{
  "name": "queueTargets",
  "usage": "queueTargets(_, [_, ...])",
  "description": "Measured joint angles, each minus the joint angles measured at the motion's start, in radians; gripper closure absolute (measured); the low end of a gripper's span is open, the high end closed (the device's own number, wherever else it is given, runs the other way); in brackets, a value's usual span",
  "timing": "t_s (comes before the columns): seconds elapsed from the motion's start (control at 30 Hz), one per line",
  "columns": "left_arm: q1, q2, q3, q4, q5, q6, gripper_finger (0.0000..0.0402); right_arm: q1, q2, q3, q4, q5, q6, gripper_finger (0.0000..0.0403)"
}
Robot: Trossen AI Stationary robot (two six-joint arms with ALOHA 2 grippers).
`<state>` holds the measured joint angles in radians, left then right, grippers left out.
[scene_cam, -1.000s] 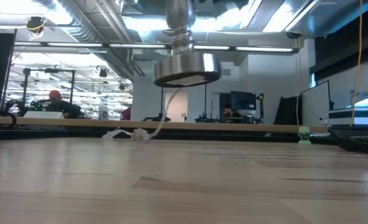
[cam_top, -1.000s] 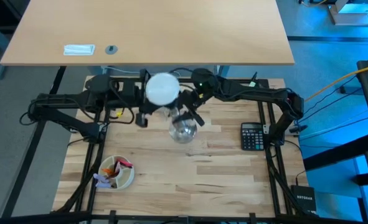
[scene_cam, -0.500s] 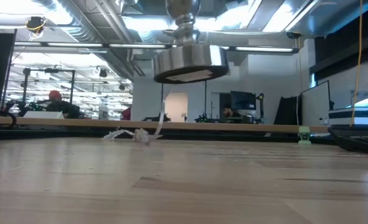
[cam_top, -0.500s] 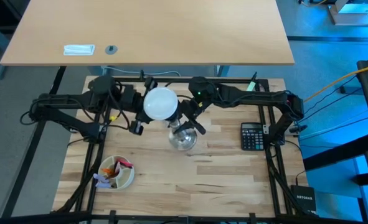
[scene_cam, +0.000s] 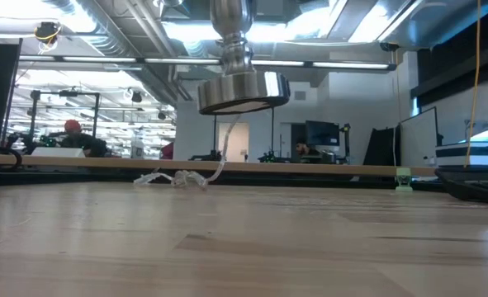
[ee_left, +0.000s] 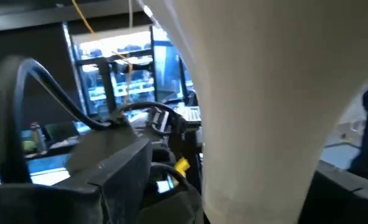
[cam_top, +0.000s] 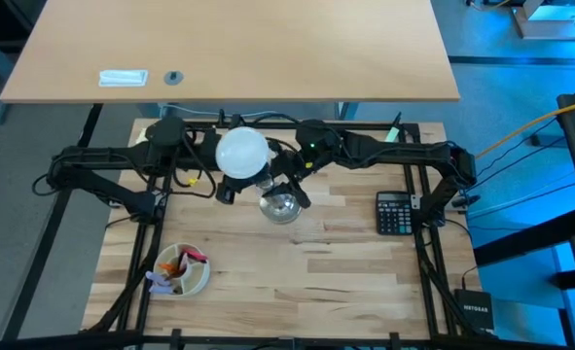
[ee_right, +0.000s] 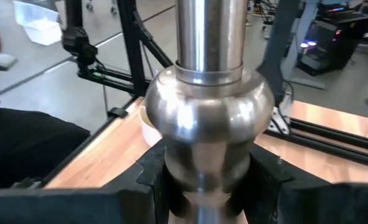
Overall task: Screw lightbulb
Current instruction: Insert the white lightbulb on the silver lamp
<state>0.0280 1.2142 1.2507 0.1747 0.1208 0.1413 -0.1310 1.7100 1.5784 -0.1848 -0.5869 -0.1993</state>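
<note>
The white lightbulb (cam_top: 241, 153) sits on top of the shiny silver stand (cam_top: 279, 204), and the two are held up over the far middle of the table. In the low view the stand's foot (scene_cam: 242, 91) hangs in the air. My left gripper (cam_top: 229, 187) reaches in from the left and is open. Its fingers stand on either side of the bulb's tapering neck (ee_left: 258, 124), which fills the left wrist view. My right gripper (cam_top: 290, 185) comes from the right and is shut on the stand's stem. My right gripper pinches the stand's stem (ee_right: 199, 186) between its two fingers, right beside the stem's round bulge (ee_right: 208, 112). The fingers lie across the stem. The stand is lifted clear of the table, foot downward, with the bulb on its upper end.
A white cord (scene_cam: 219, 165) trails from the stand to a small heap at the table's far edge. A calculator (cam_top: 396, 212) lies at the right. A bowl of colourful bits (cam_top: 182, 269) stands near the left front. A second table (cam_top: 229, 49) lies beyond.
The stand and bulb have swayed in my right gripper's hold. The foot tipped, then came back nearly level, and it ends a little farther toward the table's left. My left gripper swung slightly toward the near edge and back under the bulb.
</note>
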Motion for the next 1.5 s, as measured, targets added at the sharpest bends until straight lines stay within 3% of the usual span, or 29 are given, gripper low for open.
queueTargets(0.37, [0.002, -0.035, 0.002, -0.042, -0.039, 0.008, 0.0094, -0.032, -0.021, 0.0, 0.003, 0.016, 0.0, 0.0264])
queueTargets(0.63, [0.001, -0.058, 0.003, -0.1, -0.176, 0.059, 0.0094, -0.035, -0.037, -0.002, -0.008, 0.045, -0.013, 0.0264])
queueTargets(0.97, [0.002, -0.107, 0.005, -0.182, -0.202, 0.035, 0.0094, -0.08, -0.092, -0.002, -0.03, 0.045, -0.016, 0.0264])
queueTargets(1.07, [0.001, -0.116, 0.005, -0.227, -0.259, 0.014, 0.0094, -0.094, -0.109, -0.002, -0.031, 0.057, -0.018, 0.0264])
queueTargets(1.23, [0.002, -0.121, 0.005, -0.3, -0.373, -0.029, 0.0094, -0.141, -0.12, -0.002, -0.058, 0.062, -0.019, 0.0264])
queueTargets(1.37, [0.001, -0.121, 0.005, -0.324, -0.376, -0.029, 0.0094, -0.191, -0.119, -0.004, -0.063, 0.056, -0.019, 0.0264])
queueTargets(1.5, [0.001, -0.121, 0.005, -0.322, -0.377, -0.018, 0.0094, -0.232, -0.12, -0.056, 0.04, 0.037, -0.025, 0.0264])
